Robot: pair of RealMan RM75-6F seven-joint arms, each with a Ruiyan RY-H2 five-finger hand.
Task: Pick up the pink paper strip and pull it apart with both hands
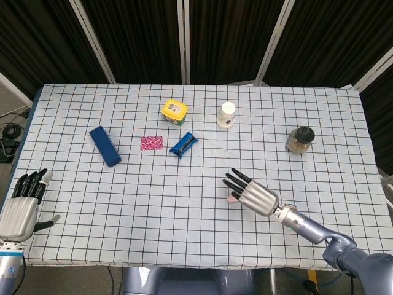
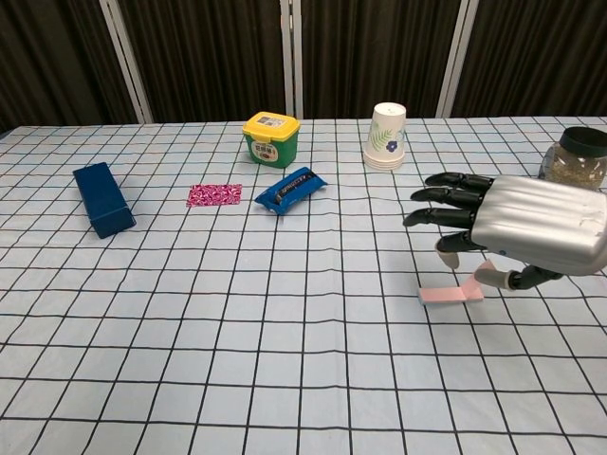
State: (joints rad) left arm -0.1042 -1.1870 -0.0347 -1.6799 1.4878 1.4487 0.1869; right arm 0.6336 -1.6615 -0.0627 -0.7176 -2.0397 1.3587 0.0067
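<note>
The pink paper strip lies flat on the checked cloth at the front right, one end curling up under my right hand. In the head view only a small bit of the pink paper strip shows beside the fingers. My right hand hovers just above the strip, fingers stretched out and apart, holding nothing; in the head view the right hand covers most of the strip. My left hand stays at the table's front left corner, fingers straight, empty, far from the strip.
A blue box, a pink patterned packet and a blue snack packet lie mid-left. A yellow-lidded tub and an upturned paper cup stand behind them. A dark-lidded jar stands at the right.
</note>
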